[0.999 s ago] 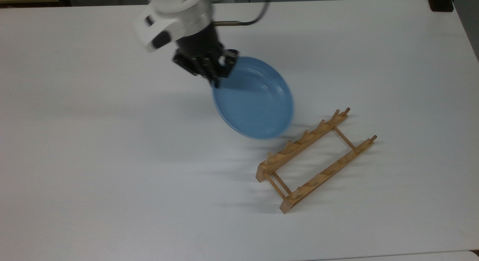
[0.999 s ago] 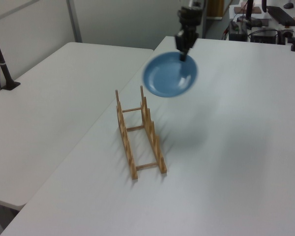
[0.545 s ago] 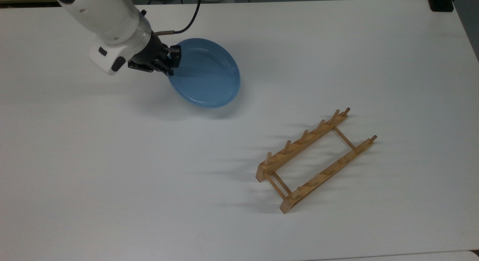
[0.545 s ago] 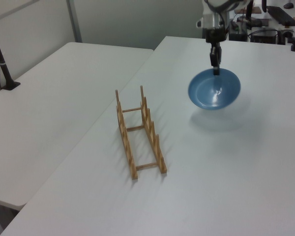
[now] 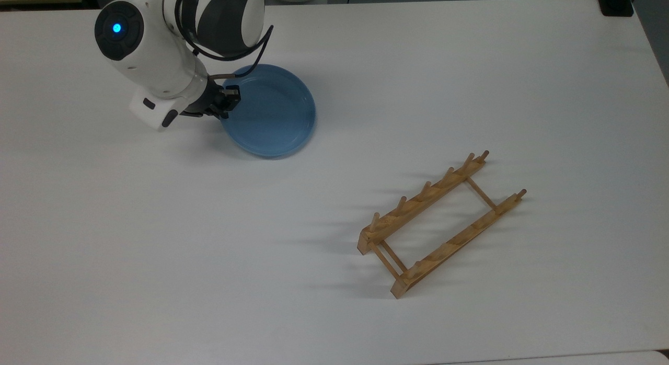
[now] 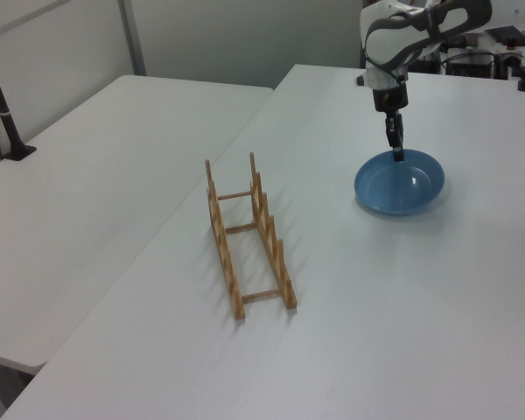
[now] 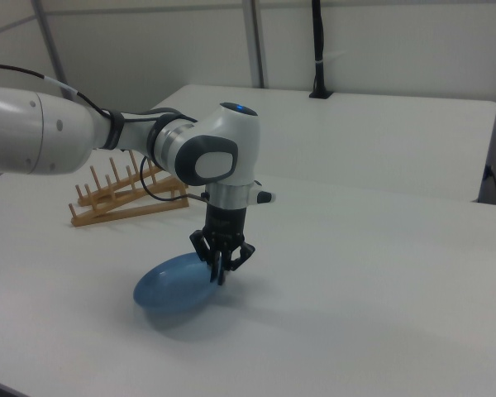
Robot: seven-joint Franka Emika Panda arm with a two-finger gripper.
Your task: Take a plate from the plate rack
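Note:
The light-blue plate (image 5: pixel 272 111) (image 6: pixel 400 184) (image 7: pixel 172 285) lies almost flat on or just above the white table, in the top view's upper left. My gripper (image 5: pixel 226 106) (image 6: pixel 397 154) (image 7: pixel 219 275) is shut on the plate's rim at the top view's left edge of the plate, pointing down. The wooden plate rack (image 5: pixel 439 221) (image 6: pixel 248 236) (image 7: pixel 124 197) stands with nothing in it, well apart at the top view's lower right.
A second white table (image 6: pixel 96 192) adjoins on the left view's left, with a black post (image 6: pixel 4 118) on it. Cluttered desks (image 6: pixel 472 35) stand behind the arm. A black object (image 5: pixel 615 4) sits at the top view's upper right corner.
The arm has carried the plate away from the rack toward the top view's upper left and lowered it from a tilted hang to nearly flat at the table.

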